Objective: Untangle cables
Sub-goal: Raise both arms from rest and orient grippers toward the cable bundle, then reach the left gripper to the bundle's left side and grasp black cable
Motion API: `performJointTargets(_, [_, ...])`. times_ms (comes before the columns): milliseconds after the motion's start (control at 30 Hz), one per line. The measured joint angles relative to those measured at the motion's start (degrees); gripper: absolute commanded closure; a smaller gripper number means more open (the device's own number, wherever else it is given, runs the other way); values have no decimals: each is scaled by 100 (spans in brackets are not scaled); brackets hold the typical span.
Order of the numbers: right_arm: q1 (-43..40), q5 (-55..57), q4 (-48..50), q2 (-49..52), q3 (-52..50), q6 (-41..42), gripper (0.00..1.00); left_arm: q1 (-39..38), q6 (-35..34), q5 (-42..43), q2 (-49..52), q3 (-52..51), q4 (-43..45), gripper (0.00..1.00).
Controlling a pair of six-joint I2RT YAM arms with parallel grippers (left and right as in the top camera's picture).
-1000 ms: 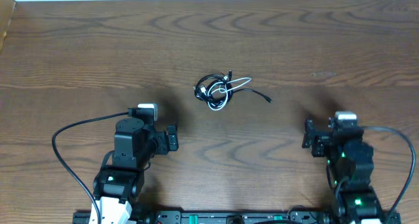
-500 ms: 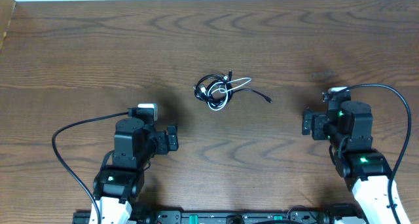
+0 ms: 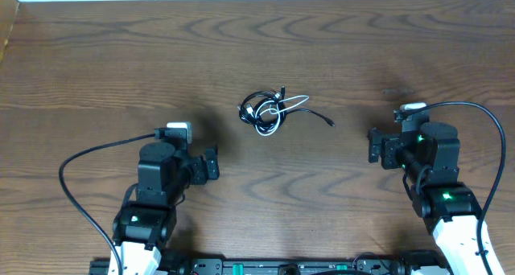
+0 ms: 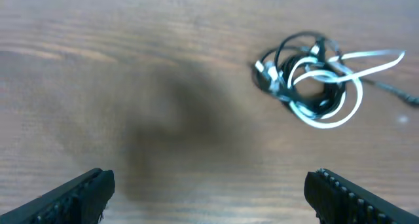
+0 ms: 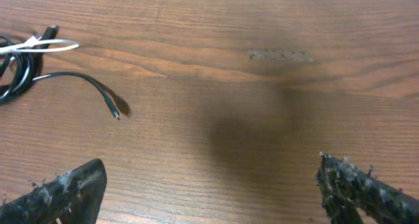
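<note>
My right gripper [image 3: 373,145] has edged toward the cables [image 3: 269,112] knotted at frame centre; it and my left gripper [image 3: 211,164] gape empty, flanking them for opposing pulls.

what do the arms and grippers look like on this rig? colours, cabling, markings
Both arms match: left arm and right arm have black bodies, white lower links, green status lights and a small white block near the wrist. A thick black cable loops out from each. The left gripper and right gripper are black; the fingers look rough-textured. No markings legible.
</note>
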Motion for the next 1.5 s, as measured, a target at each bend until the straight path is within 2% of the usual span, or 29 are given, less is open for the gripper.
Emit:
performJointTargets(200, [0, -70, 26, 0, 0, 0, 1, 0, -33, -2, 260, 776, -199, 2])
performJointTargets(467, [0, -79, 83, 11, 0, 0, 1, 0, -433, 160, 1519, 1810, -638, 2])
performJointTargets(833, [0, -79, 81, 15, 0, 0, 1, 0, -1027, 758, 2769, 1912, -643, 2])
performJointTargets(933, [0, -79, 83, 17, 0, 0, 1, 0, -1099, 780, 3032, 1910, -308, 2])
performJointTargets(1100, [0, -83, 81, 20, 2, 0, 1, 0, -1569, 807, 3414, 1919, 778, 3])
performJointTargets(1433, [0, -96, 81, 20, 7, 2, 1, -326, -2271, 841, 4767, 1926, 1823, 17])
performJointTargets(1500, [0, -96, 81, 20, 7, 2, 1, -566, -2297, 846, 5060, 1926, 1937, 27])
